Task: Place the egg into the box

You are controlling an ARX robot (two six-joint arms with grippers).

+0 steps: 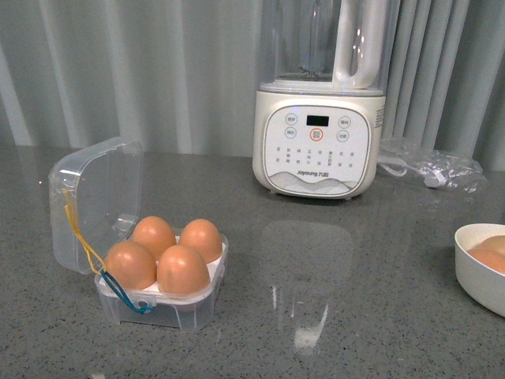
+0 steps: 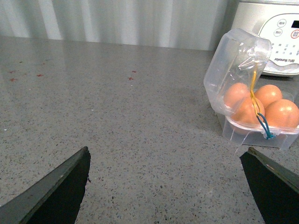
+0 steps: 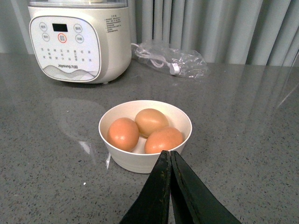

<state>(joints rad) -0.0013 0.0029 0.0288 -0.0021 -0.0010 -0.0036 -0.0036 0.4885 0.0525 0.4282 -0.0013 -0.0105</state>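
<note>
Bare counter (image 1: 331, 316) between box (image 1: 170, 313) and bowl (image 1: 476, 283); blender (image 1: 318, 142) behind.

Surface: grey speckled stone countertop (image 1: 339, 316), glossy, shows blender's reflection.
Directly on it (front view):
- clear box (image 1: 185, 314), near left, lid up, hinge side twd left.
- cream blender base (image 1: 318, 142), at back, ctr-right, well apart from box.
- crumpled clear plastic bag (image 1: 435, 167) w/ white cable, just beside blender on its right.
- white bowl (image 1: 476, 275), right edge, partly cut off.

Few small red specks (image 2: 131, 78) on counter (left wrist view).
</note>
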